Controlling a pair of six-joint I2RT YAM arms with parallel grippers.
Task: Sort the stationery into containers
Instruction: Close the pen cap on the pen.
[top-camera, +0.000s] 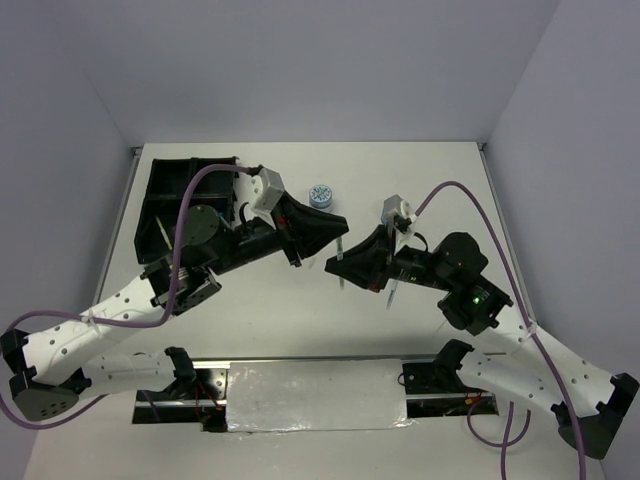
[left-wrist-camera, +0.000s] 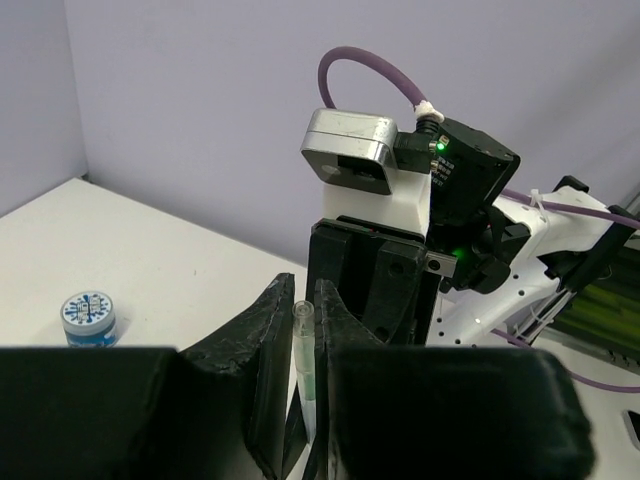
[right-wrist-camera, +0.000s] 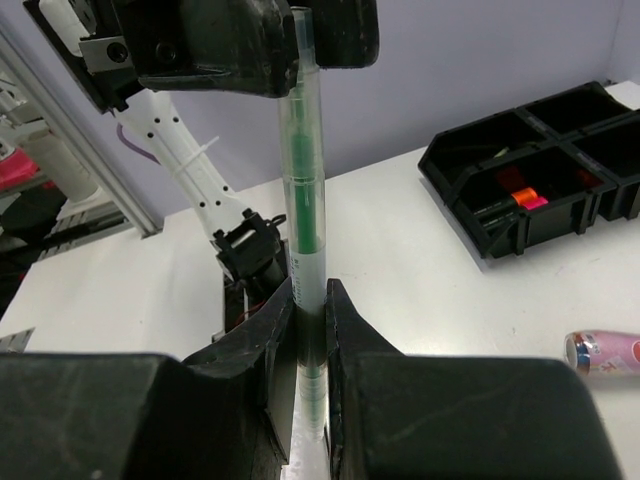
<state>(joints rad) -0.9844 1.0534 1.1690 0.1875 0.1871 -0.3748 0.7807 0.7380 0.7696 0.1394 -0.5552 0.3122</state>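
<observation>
Black tray (right-wrist-camera: 457, 188) holding orange and pink pieces (right-wrist-camera: 522, 198), left hand (left-wrist-camera: 305, 325), right hand (right-wrist-camera: 310, 312) both gripping pen (right-wrist-camera: 302, 200)

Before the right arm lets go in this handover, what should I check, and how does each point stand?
1. Left gripper shut on the green pen: ok, its fingers clamp one end.
2. Right gripper shut on the same pen: ok, it clamps the other end.
3. Pen off the table: ok, it hangs in the air between the two arms.
4. Black organiser tray on the left arm's side: ok.
5. Compartment meant for pens: cannot tell.
6. Blue-white tub apart from both grippers: ok, it stands on the table behind them.
</observation>
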